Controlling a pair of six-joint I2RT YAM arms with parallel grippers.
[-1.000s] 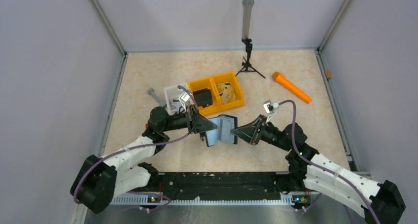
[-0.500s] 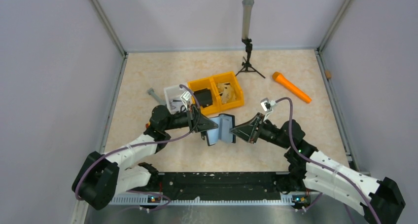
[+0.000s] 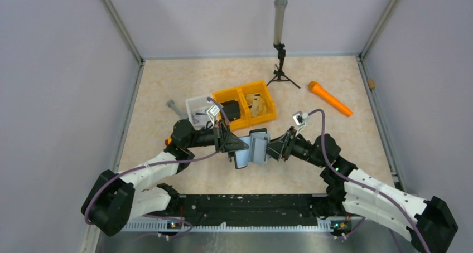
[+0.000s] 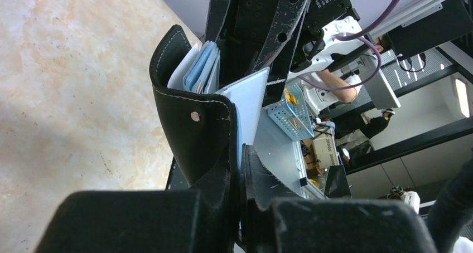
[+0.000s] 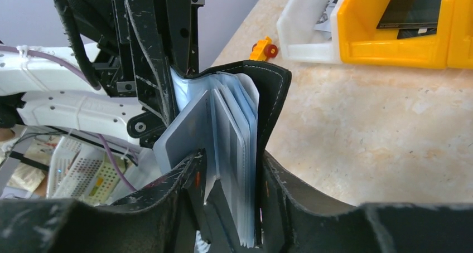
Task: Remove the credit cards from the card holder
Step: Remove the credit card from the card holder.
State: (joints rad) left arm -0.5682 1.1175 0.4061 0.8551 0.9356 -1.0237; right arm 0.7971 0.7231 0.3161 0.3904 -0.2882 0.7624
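Observation:
The black card holder (image 3: pixel 254 148) hangs open above the table between both arms, its pale grey-blue leaves fanned out. My left gripper (image 4: pixel 240 152) is shut on one black cover flap (image 4: pixel 195 130). Pale card edges (image 4: pixel 201 69) stick out of the fold above it. My right gripper (image 5: pixel 231 164) stands open, its jaws straddling the bundle of leaves (image 5: pixel 234 119) and the other black cover (image 5: pixel 273 97). One finger lies against the cover and the other beside a grey-blue leaf (image 5: pixel 187 130). I cannot tell the credit cards from the sleeves.
A yellow two-part bin (image 3: pixel 245 105) and a white bin (image 3: pixel 198 111) stand just behind the holder. An orange stick-shaped tool (image 3: pixel 330 98) lies at the right, a small tripod with an upright tube (image 3: pixel 279 41) at the back, and a grey piece (image 3: pixel 174 107) at the left.
My right gripper has opened, so its jaws now reach around the holder's leaves. The holder is about as wide as before. The left gripper keeps its grip.

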